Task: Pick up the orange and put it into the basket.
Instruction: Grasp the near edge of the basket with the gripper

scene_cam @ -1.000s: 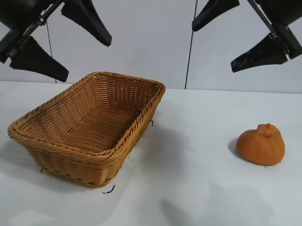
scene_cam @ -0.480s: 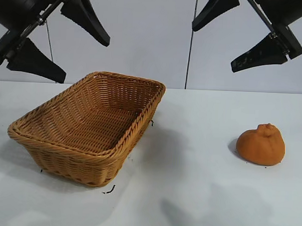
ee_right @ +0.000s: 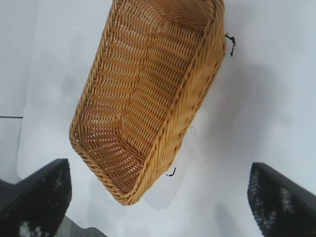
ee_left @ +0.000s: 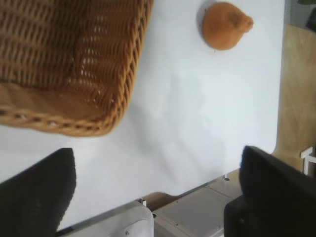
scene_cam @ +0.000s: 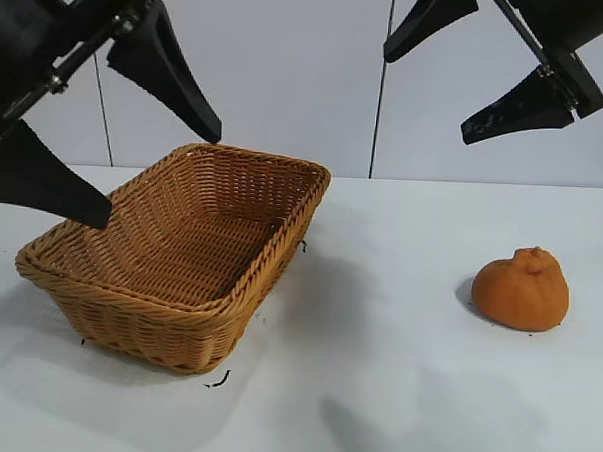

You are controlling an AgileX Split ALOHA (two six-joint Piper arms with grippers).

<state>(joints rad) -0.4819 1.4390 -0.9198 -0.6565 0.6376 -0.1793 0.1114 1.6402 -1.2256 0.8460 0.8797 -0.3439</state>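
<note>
I work over a white table (scene_cam: 374,389) under soft, even light, backed by a pale grey panelled wall (scene_cam: 288,75) with a dark vertical seam (scene_cam: 381,109), and past the table's edge I see a light wooden floor (ee_left: 298,89).

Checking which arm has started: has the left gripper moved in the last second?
Yes. The left gripper has dropped lower, its lower finger now overlapping the basket rim.

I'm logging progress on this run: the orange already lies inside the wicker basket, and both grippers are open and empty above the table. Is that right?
Not quite. The orange is not in the wicker basket; it lies on the white table, well apart from it on the right arm's side, as the exterior view shows. The rest holds: the left gripper and right gripper are open and empty.
</note>
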